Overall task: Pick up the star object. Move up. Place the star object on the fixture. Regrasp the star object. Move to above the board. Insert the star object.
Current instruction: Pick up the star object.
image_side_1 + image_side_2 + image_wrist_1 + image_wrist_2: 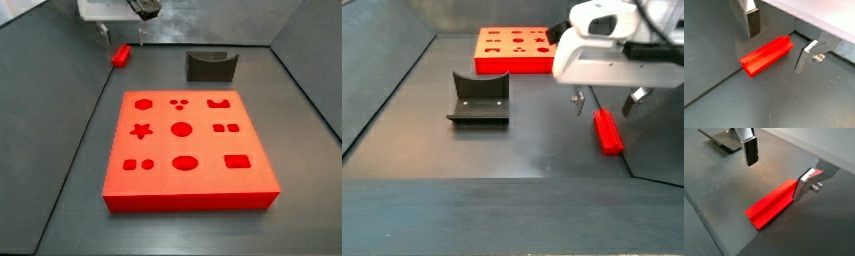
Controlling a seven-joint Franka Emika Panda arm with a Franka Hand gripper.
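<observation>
Wrist views both show you the end effector [777, 37] spread wide over the star object [767, 55], with nothing held. One finger [750, 150] hangs clear of the red bar; the other finger [805, 186] stands right beside its far end, and you cannot tell whether it touches. The star object [773, 203] lies flat on the grey counter [724, 198].

Taking the board [187, 148] as your landmark in a side view, the star object [120, 55] lies well beyond its far left corner, near the counter wall, with the end effector [120, 34] directly above it. The fixture [210, 66] stands just beyond the board's far edge, well apart from the star object. Among the board's cut-outs you can see the star-shaped hole [139, 129] on its left side.
</observation>
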